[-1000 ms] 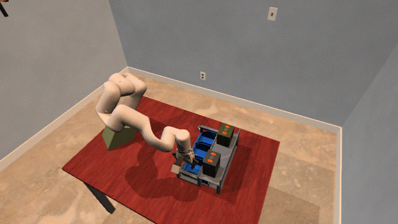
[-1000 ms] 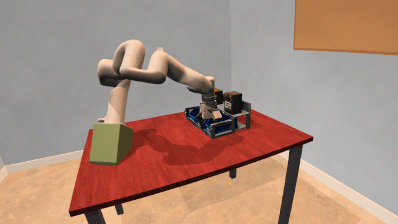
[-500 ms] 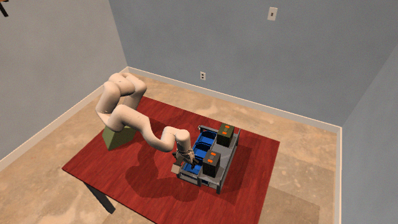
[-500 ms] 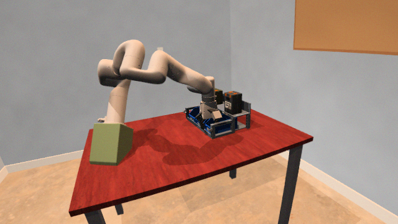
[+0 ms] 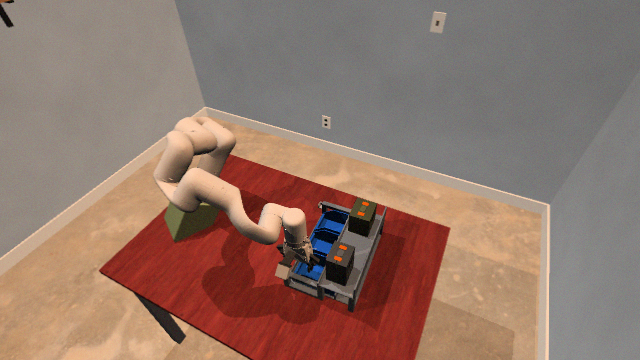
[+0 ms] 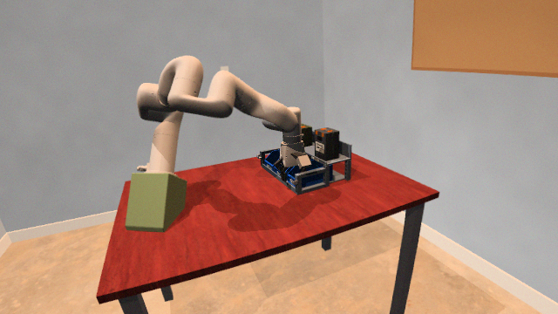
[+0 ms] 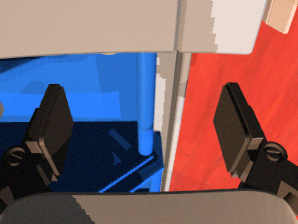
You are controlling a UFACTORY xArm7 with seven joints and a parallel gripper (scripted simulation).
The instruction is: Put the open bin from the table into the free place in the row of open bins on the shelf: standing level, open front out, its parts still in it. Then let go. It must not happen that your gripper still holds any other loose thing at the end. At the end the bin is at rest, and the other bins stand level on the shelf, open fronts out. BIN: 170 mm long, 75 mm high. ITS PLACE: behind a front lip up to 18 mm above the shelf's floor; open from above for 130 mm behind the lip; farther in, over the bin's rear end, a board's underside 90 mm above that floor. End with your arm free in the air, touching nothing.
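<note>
Three blue open bins stand in a row on the lower floor of the grey shelf (image 5: 367, 260) (image 6: 344, 159). The nearest bin (image 5: 301, 273) (image 6: 312, 179) (image 7: 73, 79) sits at the row's end, behind the grey front lip (image 7: 172, 116). My gripper (image 5: 300, 261) (image 6: 290, 167) (image 7: 143, 102) is open and points down over this bin's front edge. Its two dark fingers stand wide, one over the bin's inside and one over the red table (image 7: 220, 83). A thin blue wall of the bin rises between the fingers and touches neither. The bin's parts are hidden in its dark inside.
Two dark boxes with orange marks (image 5: 363, 216) (image 5: 340, 262) (image 6: 327, 143) stand on the shelf's upper board, behind the bins. A green block (image 5: 190, 222) (image 6: 153, 207) stands at the arm's base. The red table (image 5: 200, 300) (image 6: 261, 227) ends close behind the shelf.
</note>
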